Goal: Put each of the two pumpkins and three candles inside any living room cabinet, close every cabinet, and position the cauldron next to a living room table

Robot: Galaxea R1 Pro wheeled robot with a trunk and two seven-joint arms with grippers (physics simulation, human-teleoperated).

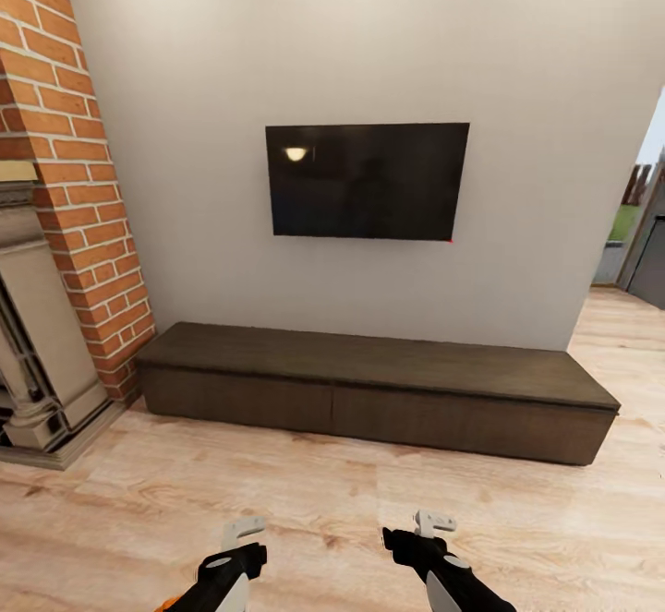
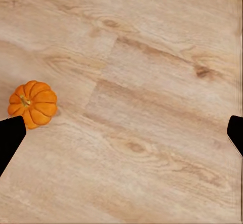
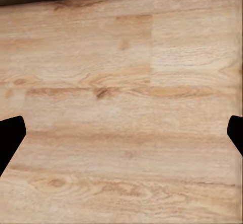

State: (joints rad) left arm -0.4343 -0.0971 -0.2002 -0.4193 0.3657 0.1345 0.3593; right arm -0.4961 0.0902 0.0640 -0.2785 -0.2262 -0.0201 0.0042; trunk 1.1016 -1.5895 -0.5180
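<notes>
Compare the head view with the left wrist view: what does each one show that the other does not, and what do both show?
Head view alone: the closed dark-brown cabinet against the wall, the television above it, the brick fireplace, and the right gripper.

Left wrist view alone: the whole of one orange pumpkin lying on the floor close to one fingertip.

Both: the pale wooden floor, the open, empty left gripper, and the pumpkin, only a sliver of it in the head view.

A pumpkin (image 2: 33, 104) (stem up) lies on the wooden floor (image 2: 152, 82).
</notes>
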